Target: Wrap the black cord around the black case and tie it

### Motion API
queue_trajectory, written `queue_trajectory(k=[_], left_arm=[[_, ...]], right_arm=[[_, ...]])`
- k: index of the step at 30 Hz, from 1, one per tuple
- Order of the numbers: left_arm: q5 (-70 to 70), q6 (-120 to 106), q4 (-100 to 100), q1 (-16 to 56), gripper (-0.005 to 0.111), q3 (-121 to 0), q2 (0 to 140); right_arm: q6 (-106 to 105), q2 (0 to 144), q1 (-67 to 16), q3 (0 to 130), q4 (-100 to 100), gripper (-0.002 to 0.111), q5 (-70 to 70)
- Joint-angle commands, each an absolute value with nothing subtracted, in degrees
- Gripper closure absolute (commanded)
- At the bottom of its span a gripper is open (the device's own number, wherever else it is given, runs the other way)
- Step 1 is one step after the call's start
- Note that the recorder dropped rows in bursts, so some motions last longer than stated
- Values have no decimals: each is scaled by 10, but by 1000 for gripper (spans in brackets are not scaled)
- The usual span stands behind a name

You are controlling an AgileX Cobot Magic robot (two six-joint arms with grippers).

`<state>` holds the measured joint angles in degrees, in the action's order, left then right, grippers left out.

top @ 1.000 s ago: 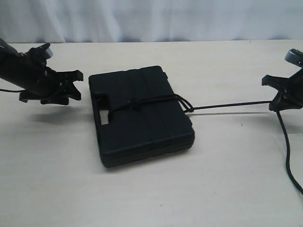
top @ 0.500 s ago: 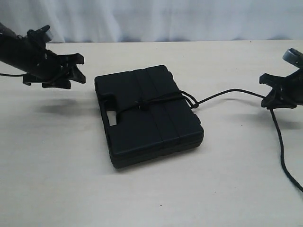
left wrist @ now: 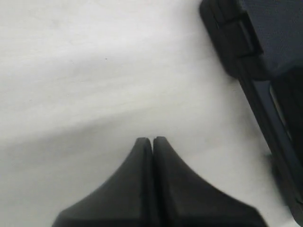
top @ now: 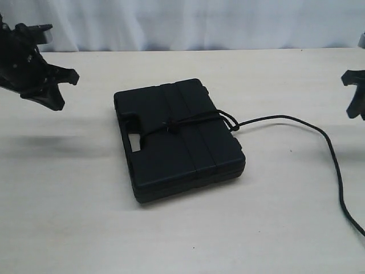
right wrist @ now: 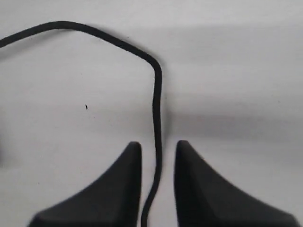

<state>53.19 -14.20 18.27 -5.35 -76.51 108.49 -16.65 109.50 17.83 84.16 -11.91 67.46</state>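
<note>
The black case (top: 179, 142) lies flat in the middle of the table, and its edge also shows in the left wrist view (left wrist: 255, 56). The black cord (top: 194, 120) crosses its lid to a knot, loops at the case's right edge, then trails slack over the table (top: 333, 160) toward the right. My left gripper (top: 60, 91) hovers far left of the case, fingers shut on nothing (left wrist: 152, 140). At the right edge, my right gripper (top: 355, 97) is open (right wrist: 157, 144). The cord (right wrist: 156, 94) lies on the table below, clear of its fingers.
A white curtain (top: 182, 23) closes off the back of the pale wooden table (top: 85, 200). The cord's tail runs off the frame's lower right edge (top: 356, 222).
The right gripper opened and let the cord go, then drew back to the right; the taut cord fell slack on the table. The left arm pulled away up and left. The case slid a little to the right.
</note>
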Motion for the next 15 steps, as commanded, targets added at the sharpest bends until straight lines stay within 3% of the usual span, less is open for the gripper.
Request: queue_trajectory(k=[1, 7, 15], left_arm=[[503, -119, 177, -42, 107, -724, 1063], [459, -117, 180, 0, 107, -628, 1017], [383, -82, 171, 90, 107, -478, 782]], right_arm=[[-132, 1027, 138, 797, -77, 104, 700], [-128, 933, 38, 708, 0, 104, 700], [-137, 810, -2, 625, -87, 104, 596]])
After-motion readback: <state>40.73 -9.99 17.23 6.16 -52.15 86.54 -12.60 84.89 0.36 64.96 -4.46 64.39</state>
